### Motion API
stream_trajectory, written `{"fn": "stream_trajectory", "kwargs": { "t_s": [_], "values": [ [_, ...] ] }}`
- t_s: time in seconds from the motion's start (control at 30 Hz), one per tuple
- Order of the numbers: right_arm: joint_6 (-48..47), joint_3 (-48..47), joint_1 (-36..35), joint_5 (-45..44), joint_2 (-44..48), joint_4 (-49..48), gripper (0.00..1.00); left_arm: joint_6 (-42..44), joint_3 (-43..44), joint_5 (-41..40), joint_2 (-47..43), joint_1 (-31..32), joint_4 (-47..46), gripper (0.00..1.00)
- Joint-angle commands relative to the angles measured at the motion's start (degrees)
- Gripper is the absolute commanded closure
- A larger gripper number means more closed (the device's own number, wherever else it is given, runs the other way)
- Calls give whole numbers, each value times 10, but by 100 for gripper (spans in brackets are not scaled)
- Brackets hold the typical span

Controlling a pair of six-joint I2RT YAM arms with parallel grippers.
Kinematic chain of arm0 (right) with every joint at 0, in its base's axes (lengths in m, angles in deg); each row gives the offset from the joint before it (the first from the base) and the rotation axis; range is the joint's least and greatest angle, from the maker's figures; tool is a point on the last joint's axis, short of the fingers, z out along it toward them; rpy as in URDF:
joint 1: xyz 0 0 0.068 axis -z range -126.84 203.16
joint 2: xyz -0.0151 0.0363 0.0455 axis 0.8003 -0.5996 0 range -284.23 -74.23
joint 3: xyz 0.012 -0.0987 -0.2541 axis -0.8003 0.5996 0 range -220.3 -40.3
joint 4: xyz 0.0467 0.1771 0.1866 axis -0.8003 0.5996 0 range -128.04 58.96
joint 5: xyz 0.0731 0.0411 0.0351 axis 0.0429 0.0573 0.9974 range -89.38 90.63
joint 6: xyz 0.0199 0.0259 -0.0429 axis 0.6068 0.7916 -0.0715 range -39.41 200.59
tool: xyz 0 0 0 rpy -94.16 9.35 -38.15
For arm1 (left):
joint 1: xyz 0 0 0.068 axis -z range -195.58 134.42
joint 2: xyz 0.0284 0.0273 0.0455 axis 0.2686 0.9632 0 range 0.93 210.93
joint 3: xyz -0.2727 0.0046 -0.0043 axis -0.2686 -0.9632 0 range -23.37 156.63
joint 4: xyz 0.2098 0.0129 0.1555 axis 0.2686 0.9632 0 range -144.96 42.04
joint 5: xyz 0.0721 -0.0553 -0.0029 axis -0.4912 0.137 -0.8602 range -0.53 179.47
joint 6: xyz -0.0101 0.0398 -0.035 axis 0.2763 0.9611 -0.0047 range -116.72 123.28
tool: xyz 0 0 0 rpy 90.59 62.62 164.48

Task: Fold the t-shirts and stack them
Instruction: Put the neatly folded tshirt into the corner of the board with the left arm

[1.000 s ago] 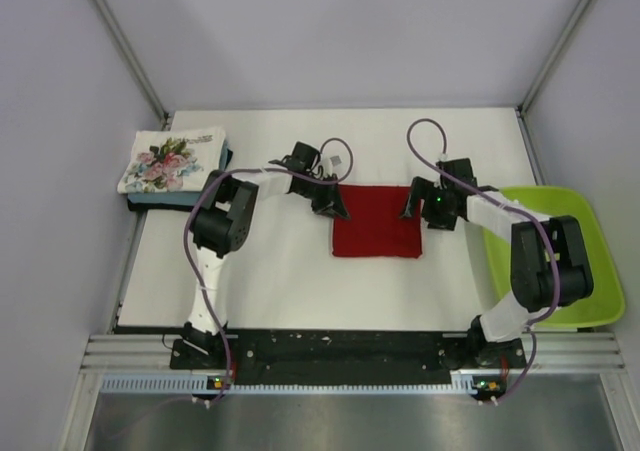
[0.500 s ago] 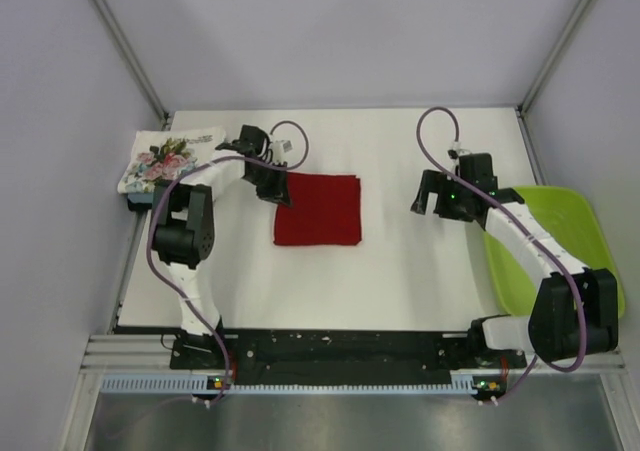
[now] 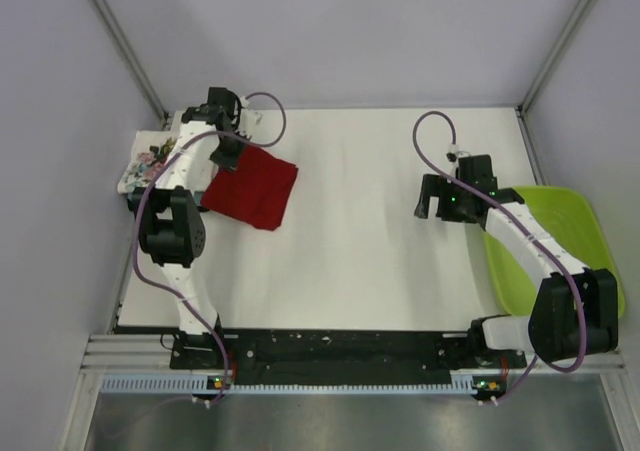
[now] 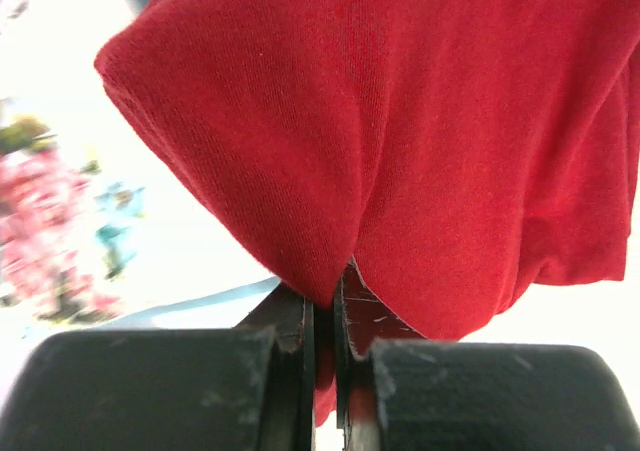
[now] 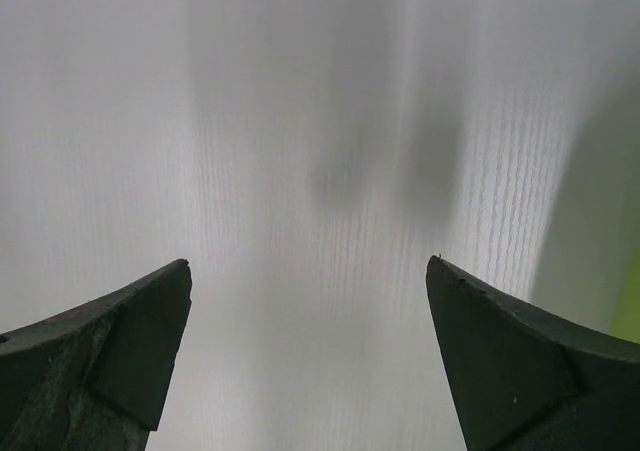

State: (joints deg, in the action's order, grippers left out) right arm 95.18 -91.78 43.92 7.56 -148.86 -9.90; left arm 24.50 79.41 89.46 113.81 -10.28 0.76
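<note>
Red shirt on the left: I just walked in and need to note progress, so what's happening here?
The left tool is shut on an edge of the folded red shirt, holding it right beside the floral-topped stack at the far-left corner. The red shirt is not yet on that stack. The right tool is open and empty over the table, near the green tray.

No text, brand, label or number I can read in any view. Floral shirt (image 3: 136, 171) shows a flower print only, no lettering. Red shirt (image 4: 400, 121) is plain.
</note>
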Motion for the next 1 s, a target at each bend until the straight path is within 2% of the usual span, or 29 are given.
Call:
{"fn": "stream_trajectory", "kwargs": {
  "t_s": [0.0, 0.2, 0.33, 0.6, 0.7, 0.73, 0.97],
  "values": [
    [-14, -13, 3, -9, 10, 0, 1, 87, 62, -150, -15, -19, 15, 100],
    [-18, -10, 3, -19, 12, 2, 1, 181, 74, -296, -29, -21, -48, 100],
    [-19, -11, 4, -20, 10, 2, 1, 228, 75, -331, -52, -27, -83, 100],
    [-22, -12, 4, -22, 9, 2, 1, 290, 79, -333, -90, -47, -120, 100],
    [-22, -13, 3, -22, 7, 2, 1, 297, 77, -331, -86, -49, -137, 100],
    [-23, -13, 3, -22, 5, 2, 1, 298, 80, -327, -84, -68, -143, 100],
    [-25, -14, 4, -24, 6, 2, 1, 306, 90, -265, -32, -104, -171, 100]
  ]
}}
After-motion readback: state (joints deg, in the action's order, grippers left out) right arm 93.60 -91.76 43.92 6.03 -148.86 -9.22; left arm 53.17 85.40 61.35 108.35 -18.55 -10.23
